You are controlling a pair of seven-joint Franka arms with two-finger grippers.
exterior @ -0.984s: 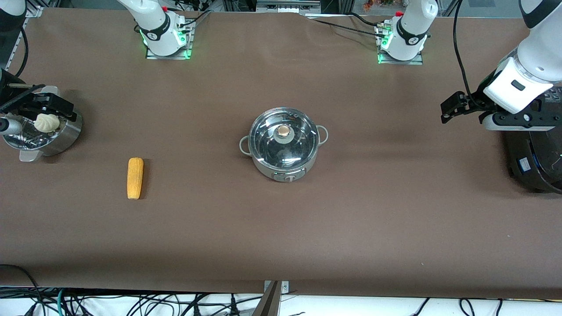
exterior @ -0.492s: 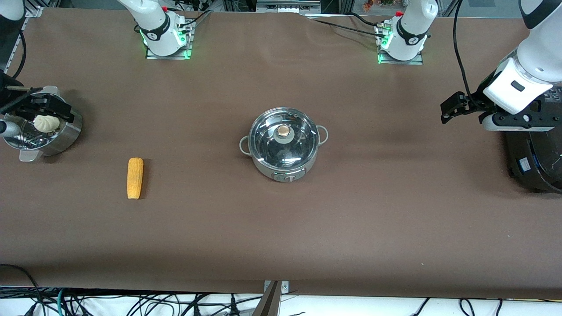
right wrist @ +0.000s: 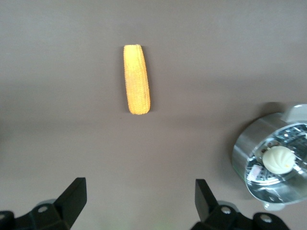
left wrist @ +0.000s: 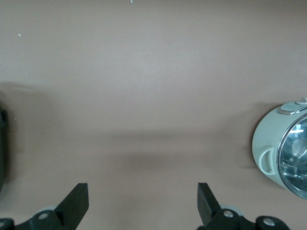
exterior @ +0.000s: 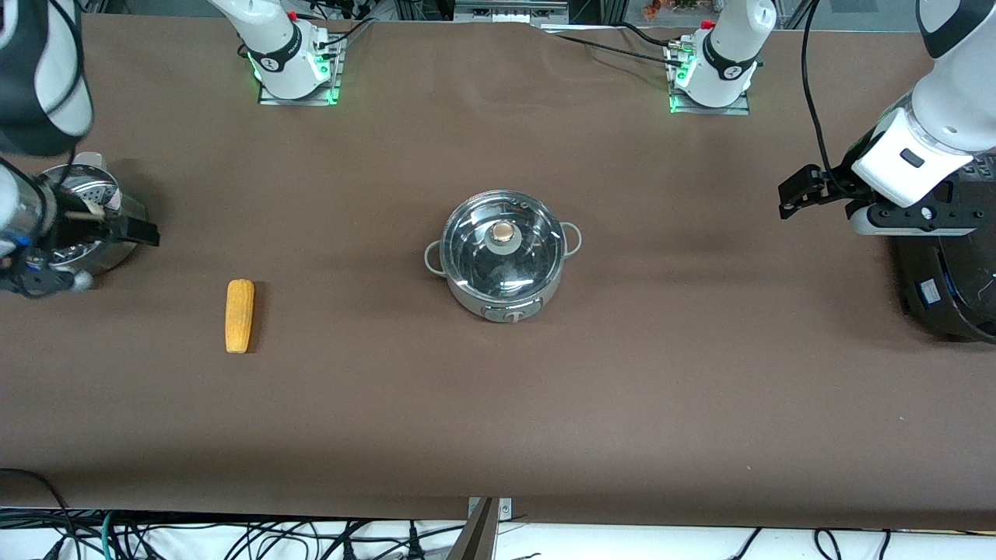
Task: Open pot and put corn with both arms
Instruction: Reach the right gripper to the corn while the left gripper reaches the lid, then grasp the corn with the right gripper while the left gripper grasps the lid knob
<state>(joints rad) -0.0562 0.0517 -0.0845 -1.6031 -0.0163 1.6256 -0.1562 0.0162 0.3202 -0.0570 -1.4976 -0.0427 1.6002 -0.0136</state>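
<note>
Steel pot (exterior: 503,263), no legible markings

Pot (exterior: 503,263) sits mid-table (exterior: 700,404), lid on. Corn (exterior: 240,316) lies toward the right arm's end, slightly nearer the front edge; steamer (exterior: 93,225) at that end's edge.

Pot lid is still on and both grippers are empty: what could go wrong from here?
The lid's tan knob is small, so the left gripper, open over bare table, might slip off it. The corn is round and could roll from the open right gripper. The steamer pot with its bun sits close to the right arm, which might bump it.
</note>
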